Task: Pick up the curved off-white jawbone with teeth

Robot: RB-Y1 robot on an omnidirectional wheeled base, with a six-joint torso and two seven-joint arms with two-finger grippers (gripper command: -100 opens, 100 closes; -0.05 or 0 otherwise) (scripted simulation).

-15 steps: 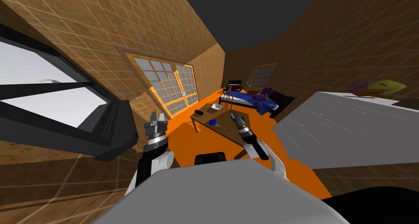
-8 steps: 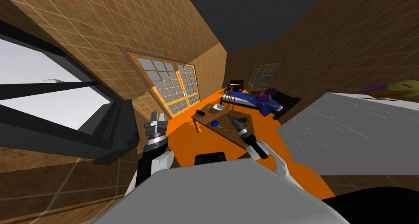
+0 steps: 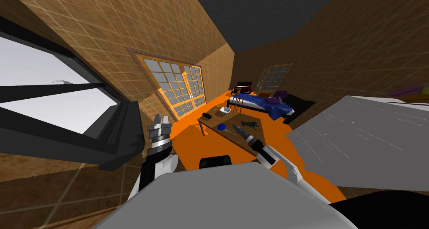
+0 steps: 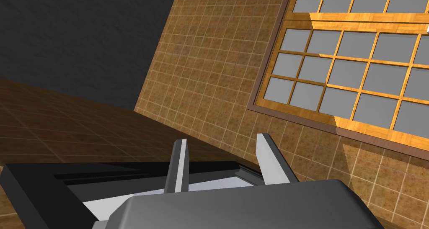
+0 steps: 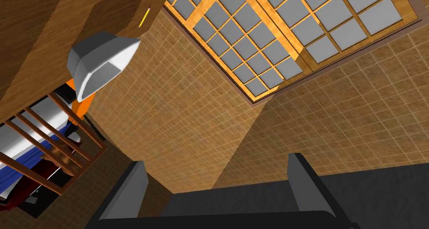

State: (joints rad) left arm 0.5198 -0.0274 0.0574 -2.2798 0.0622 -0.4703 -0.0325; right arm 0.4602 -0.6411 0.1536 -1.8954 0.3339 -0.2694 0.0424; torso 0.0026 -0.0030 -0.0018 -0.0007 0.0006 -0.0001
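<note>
r gripper (image 3: pixel 237 128) is out over the table (image 3: pixel 211 121), approx mid-top, btw a blue round item (image 3: pixel 221 127) on its left and a dark animal-shaped figure (image 3: pixel 250 123) on its right. can't tell its height above the wood. claw released: r wrist cam shows both fingers (image 5: pixel 130 193) spread wide, nothing btw them. small white dish at the table's far edge, near the far corner, well apart from the r gripper. in the r wrist cam it reads as a pale hollow dish sitting at the table edge, off to one side of the fingers and not btw them. just beside it past the edge is a slatted wood frame (image 3: pixel 236 106). a black cylinder (image 3: pixel 205 114) lies near the table's left edge, apart from the dish. a thin yellow pencil (image 5: pixel 144 16) lies on the top near the dish. l gripper (image 3: pixel 161 118) is held up left of the chest, away from the table, fingers parted w/ nothing in them.
</note>
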